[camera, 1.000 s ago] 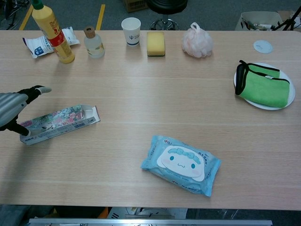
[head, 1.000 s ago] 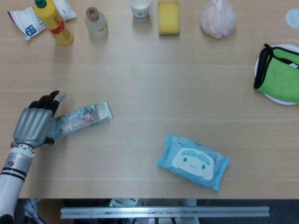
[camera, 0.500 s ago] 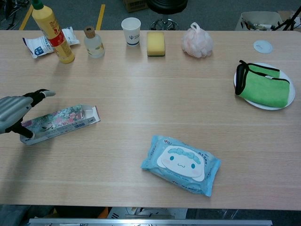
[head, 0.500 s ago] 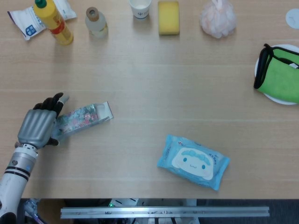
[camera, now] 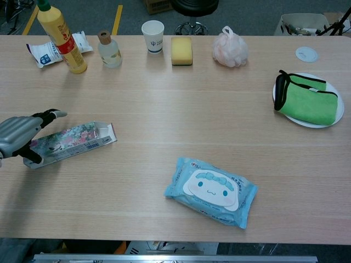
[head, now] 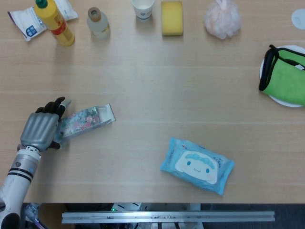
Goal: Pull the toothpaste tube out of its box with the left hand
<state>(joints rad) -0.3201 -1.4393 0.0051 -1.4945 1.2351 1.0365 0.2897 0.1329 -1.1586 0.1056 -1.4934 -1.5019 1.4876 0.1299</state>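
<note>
The toothpaste box (head: 86, 119) (camera: 71, 141), printed with flowers, lies flat at the table's left, its open flap end (head: 108, 112) pointing right. No tube shows at the opening. My left hand (head: 40, 130) (camera: 19, 134) sits at the box's left end, fingers spread: the thumb lies on the near side of the box and the other fingers (camera: 50, 114) reach past its far side. The palm covers the box's left tip, and I see no clear grip on it. My right hand shows in neither view.
A blue wet-wipes pack (head: 197, 164) lies at centre front. Along the far edge stand a yellow bottle (head: 55, 21), a clear bottle (head: 97, 23), a paper cup (head: 143, 8), a yellow sponge (head: 171, 17) and a pink bath pouf (head: 221, 19). A green cloth (head: 286, 74) rests on a plate at right.
My left hand has slid a little toward the near edge and closer over the box's left end. The box has not moved.
</note>
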